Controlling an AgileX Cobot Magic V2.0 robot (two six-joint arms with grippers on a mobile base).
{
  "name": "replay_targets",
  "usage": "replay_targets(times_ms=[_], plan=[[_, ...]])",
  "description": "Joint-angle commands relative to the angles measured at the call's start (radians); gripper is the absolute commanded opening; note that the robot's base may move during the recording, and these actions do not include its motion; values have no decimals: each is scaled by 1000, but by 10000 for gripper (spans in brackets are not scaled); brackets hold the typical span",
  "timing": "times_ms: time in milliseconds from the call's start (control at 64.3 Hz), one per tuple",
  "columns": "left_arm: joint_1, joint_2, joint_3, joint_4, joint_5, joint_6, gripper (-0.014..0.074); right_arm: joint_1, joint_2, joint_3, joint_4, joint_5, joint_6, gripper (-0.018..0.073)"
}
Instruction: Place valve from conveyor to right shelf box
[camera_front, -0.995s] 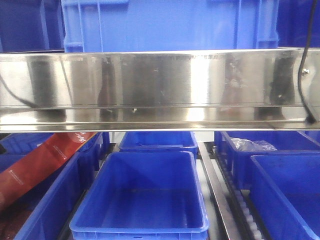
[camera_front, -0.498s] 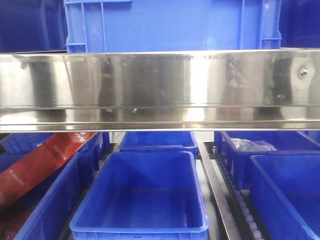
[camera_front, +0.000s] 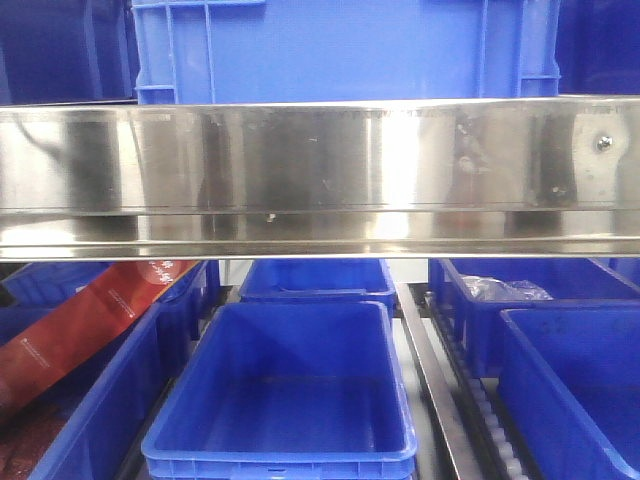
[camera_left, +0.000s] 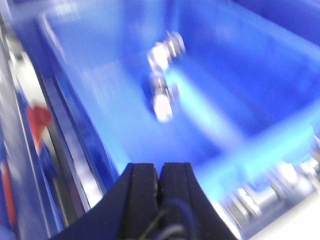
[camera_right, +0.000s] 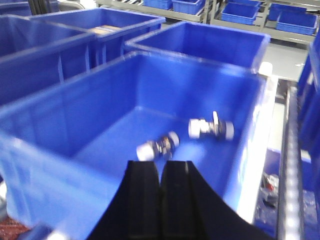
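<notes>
Both my left hand (camera_left: 159, 182) and right hand (camera_right: 161, 182) are closed, empty; two white-capped metal valves (camera_right: 211, 128) rest delivered in the deep blue plastic box (camera_right: 60, 120).

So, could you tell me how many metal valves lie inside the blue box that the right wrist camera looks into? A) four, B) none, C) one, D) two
D: two silvery valves lie on the floor of the blue box, one valve nearer the camera and the other valve closer to the right wall, apart from each other, beyond the shut right gripper.
</notes>
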Motion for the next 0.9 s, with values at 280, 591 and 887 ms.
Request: replay_targets(times_ms=[280,591,887], plan=[[2,-561,805,-1,-619,-8,-111,-3,-353,487,-10,-220,-5,-154],[2,-946,1359,-8,-950,-8,-111,-3,-523,787,-10,-341,-5,-154],[2,-1093,1506,-21,-1029,-8,-111,-3,-534,881,-10,-432,-5,-154]])
